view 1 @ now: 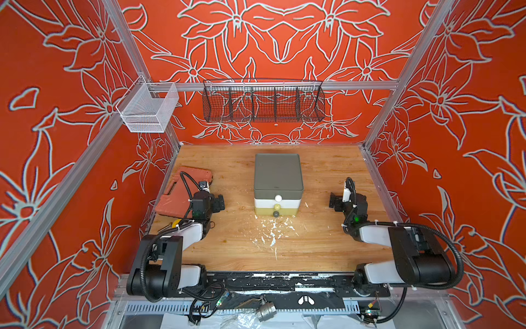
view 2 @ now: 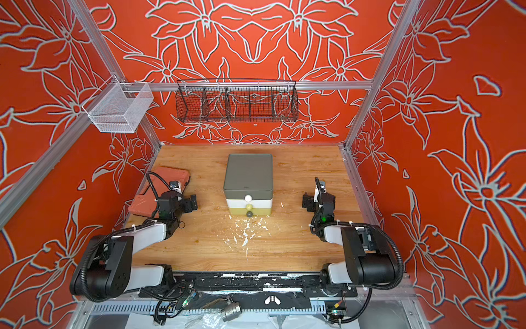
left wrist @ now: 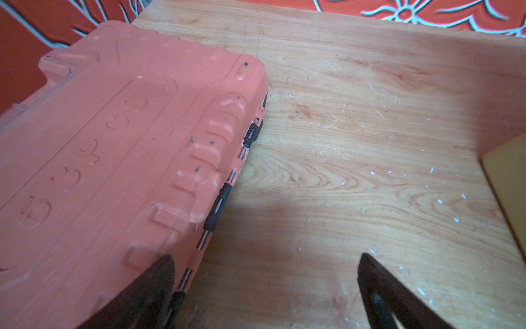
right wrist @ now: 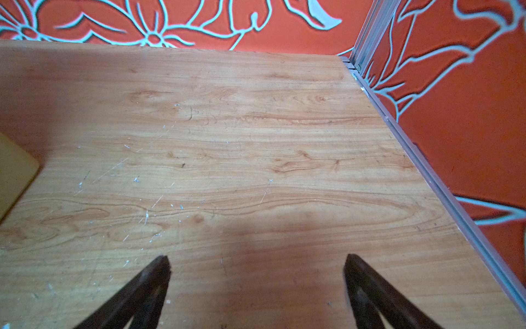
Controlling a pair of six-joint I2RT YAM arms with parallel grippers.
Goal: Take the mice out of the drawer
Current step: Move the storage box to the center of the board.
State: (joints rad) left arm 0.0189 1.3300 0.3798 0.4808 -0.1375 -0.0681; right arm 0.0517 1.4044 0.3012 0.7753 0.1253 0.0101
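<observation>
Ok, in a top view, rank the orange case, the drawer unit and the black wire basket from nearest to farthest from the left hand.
From the left hand:
1. Orange case, right beside it, far left.
2. Drawer unit, mid-table.
3. Black wire basket, up on the back rail.

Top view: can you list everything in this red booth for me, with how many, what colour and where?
drawer box: one, three shut drawers, grey over white over olive, table centre
knobs: three, white, yellow, grey, one on each drawer front
case: one, orange, shut, table's left side
wire basket: one, black, on back rail
mesh basket: one, white, back left corner, on rail
table: one, wood, scratched
mice: none in view
arms: two, black and white, near edge
left pincer: open, beside case
right pincer: open, over bare table
</observation>
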